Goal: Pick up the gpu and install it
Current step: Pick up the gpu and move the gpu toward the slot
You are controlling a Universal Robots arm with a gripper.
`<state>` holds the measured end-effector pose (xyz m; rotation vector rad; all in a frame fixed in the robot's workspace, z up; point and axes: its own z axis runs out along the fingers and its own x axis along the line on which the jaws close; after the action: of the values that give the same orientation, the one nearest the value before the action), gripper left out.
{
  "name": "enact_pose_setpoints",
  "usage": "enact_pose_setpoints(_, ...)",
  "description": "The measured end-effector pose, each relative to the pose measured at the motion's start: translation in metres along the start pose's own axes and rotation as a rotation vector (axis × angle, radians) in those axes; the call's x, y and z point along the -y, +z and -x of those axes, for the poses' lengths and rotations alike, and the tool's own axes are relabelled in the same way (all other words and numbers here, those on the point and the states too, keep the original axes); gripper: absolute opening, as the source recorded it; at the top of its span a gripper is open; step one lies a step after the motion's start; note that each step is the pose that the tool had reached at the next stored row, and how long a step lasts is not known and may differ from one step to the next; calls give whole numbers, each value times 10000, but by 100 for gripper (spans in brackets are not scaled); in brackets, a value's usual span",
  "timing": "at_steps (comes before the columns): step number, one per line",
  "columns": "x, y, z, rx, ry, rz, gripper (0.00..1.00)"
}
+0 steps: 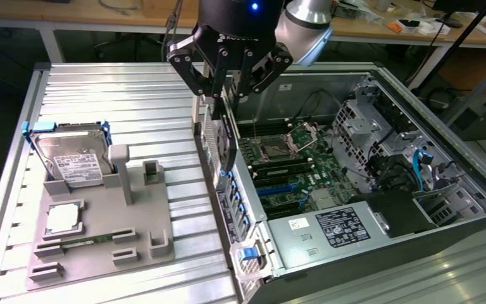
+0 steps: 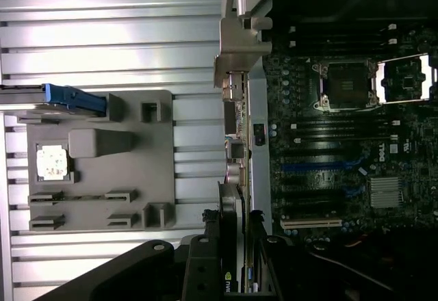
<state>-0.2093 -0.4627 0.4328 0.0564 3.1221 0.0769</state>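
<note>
The black pincer (image 1: 223,88) was clamped on the thin flat dark gpu (image 1: 220,136), held edge-down over the open grey computer case (image 1: 395,253) wall beside the ribbed grey table (image 1: 108,95). Caution: misalignment could strike that wall and shift the gripped card.

arm (image 1: 306,25): upright | end effector (image 1: 224,94): pointing down, jaws gripping

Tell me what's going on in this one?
The arm's gripper is closed on the gpu and holds it on edge over the rear edge of the open computer case, next to the motherboard. The card does not look seated in any slot yet. On the grey fixture at the exterior view's left, the hard drive sits in its holder.
</note>
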Motion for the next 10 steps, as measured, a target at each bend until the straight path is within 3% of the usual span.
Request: enact_pose_setpoints(10,-3,3,98,1,1,2,27)
